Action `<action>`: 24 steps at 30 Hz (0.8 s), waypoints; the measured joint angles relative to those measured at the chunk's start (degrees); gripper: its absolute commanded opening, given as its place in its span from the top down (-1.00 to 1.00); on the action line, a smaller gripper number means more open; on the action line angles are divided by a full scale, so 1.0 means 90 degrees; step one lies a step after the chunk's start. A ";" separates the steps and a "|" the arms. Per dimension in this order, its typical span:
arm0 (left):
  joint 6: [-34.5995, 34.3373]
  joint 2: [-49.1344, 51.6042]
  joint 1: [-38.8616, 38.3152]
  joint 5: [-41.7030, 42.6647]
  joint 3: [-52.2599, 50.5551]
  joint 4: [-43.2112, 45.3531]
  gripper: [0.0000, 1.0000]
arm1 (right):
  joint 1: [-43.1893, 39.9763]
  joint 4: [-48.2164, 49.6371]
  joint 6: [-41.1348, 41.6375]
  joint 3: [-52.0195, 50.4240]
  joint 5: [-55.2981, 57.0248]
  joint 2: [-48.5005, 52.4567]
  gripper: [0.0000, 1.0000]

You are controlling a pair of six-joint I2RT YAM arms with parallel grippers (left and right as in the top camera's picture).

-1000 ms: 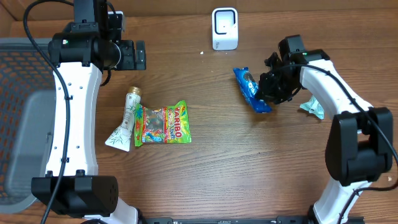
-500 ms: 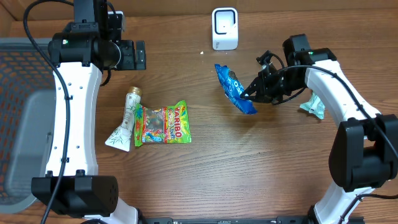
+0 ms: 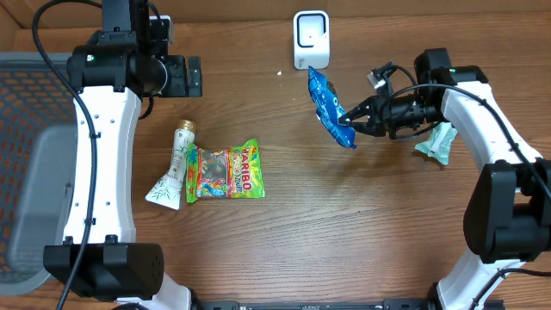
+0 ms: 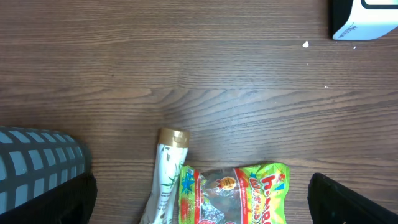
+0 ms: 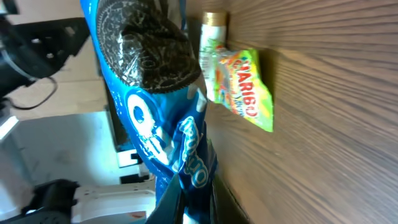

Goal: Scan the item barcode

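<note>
At the far left we see a grey mesh basket [image 3: 24, 172] off the edge of the surface [image 3: 284, 241], probably there to take items once they are scanned. Beside it the left arm hangs over the back of the surface with the left claw [image 3: 195, 76] spread wide and holding nothing. We judge it is parked there so the middle is free for the other arm.

Below it a white tube [image 3: 175, 168] lies flat, its gold cap pointing away from us. A bright candy bag [image 3: 228, 170] lies against its right side and partly overlaps it. Both look like items waiting their turn.

Further right, at the back edge, the white scanner [image 3: 311, 39] stands upright with its window facing the work area. The task's thing, a blue cookie packet [image 3: 327, 103], is in the air just in front of the scanner and a little to its right, clear of the surface. The right claw [image 3: 350, 117] is pinched nearly closed on the packet's long edge, in from the lower end, so the long body sticks up and out towards the scanner.

Gripping it by the long edge leaves the flat faces uncovered, which suits presenting a barcode. In the right wrist view the cookie picture faces the camera. We cannot tell where the barcode sits or whether it is turned to the window.

Past the right arm a small teal packet [image 3: 435, 142] rests on the surface, well apart from the scanner.
</note>
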 measured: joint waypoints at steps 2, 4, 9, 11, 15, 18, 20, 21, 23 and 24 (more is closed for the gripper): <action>0.0000 0.0000 0.0000 0.0000 0.0000 0.0000 -0.99 | 0.0000 -0.0002 -0.0032 0.0000 -0.0015 0.0000 0.92; 0.0000 0.0000 0.0000 0.0000 0.0000 0.0000 -1.00 | 0.0010 0.0010 -0.0049 0.0000 0.0177 0.0000 0.92; 0.0000 0.0000 0.0000 0.0000 0.0000 0.0000 -1.00 | 0.0265 0.0216 -0.0017 -0.0002 0.1462 0.0000 0.92; 0.0000 0.0000 0.0000 0.0002 0.0000 0.0000 -1.00 | 0.0539 0.0435 0.0134 -0.0005 0.2305 0.0000 0.92; 0.0000 0.0000 0.0000 0.0002 0.0000 0.0000 -1.00 | 0.1098 0.0804 0.0330 -0.0010 0.3725 0.0000 0.81; 0.0000 0.0000 0.0000 0.0000 0.0000 0.0000 -1.00 | 0.1443 0.0862 0.0444 -0.0010 0.4524 0.0000 0.05; 0.0000 0.0000 0.0000 0.0002 0.0000 0.0000 -1.00 | 0.1593 0.0874 0.0449 -0.0010 0.4874 0.0000 -0.22; 0.0000 0.0000 0.0000 0.0000 0.0000 0.0000 -1.00 | 0.1693 0.0874 0.0461 -0.0010 0.5115 0.0000 -0.23; 0.0000 0.0000 0.0000 0.0000 0.0000 0.0000 -1.00 | 0.1800 0.0884 0.0469 -0.0010 0.5411 0.0000 -0.25; 0.0000 0.0000 0.0000 0.0002 0.0000 0.0000 -0.99 | 0.1870 0.0886 0.0474 -0.0010 0.5595 0.0000 -0.26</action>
